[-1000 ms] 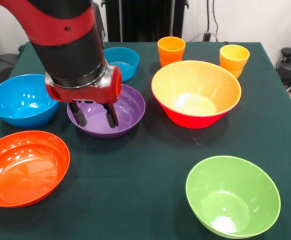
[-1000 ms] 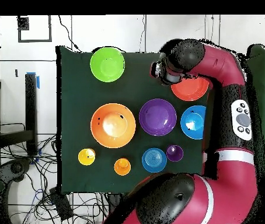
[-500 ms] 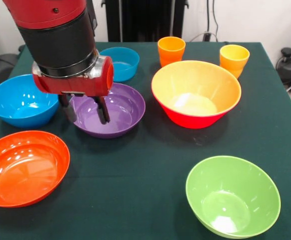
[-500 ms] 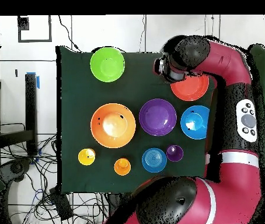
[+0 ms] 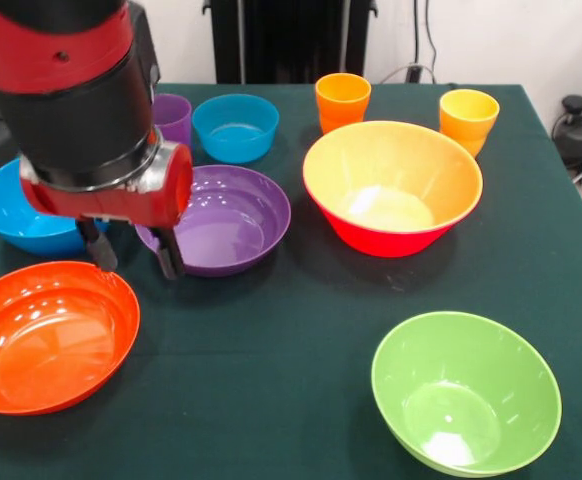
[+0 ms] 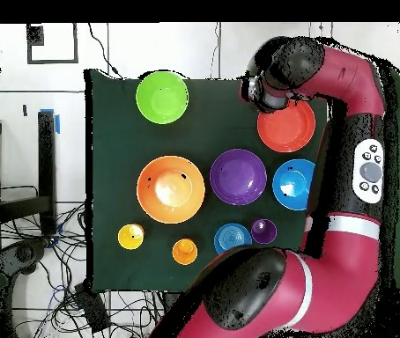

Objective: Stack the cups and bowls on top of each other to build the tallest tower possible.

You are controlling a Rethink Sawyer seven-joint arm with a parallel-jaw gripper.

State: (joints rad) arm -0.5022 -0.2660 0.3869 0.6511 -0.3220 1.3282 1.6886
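Bowls and cups spread singly on the tabletop point(image 5: 301, 340); nothing stacked.
Front view, left to right: red-orange bowl point(image 5: 49, 335), end effector point(image 5: 131, 262) open and empty above its rim, purple bowl point(image 5: 216, 220), green bowl point(image 5: 466, 392). Overhead, the arm hides the fingers.

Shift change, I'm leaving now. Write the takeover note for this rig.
Pincer: open, empty, hanging above the table between the shallow red-orange plastic bowl and the purple plastic bowl.
All bowls and cups sit apart on the green cloth; the large orange bowl and green bowl are untouched.
Done: nothing stacked.
Left: the whole tower.
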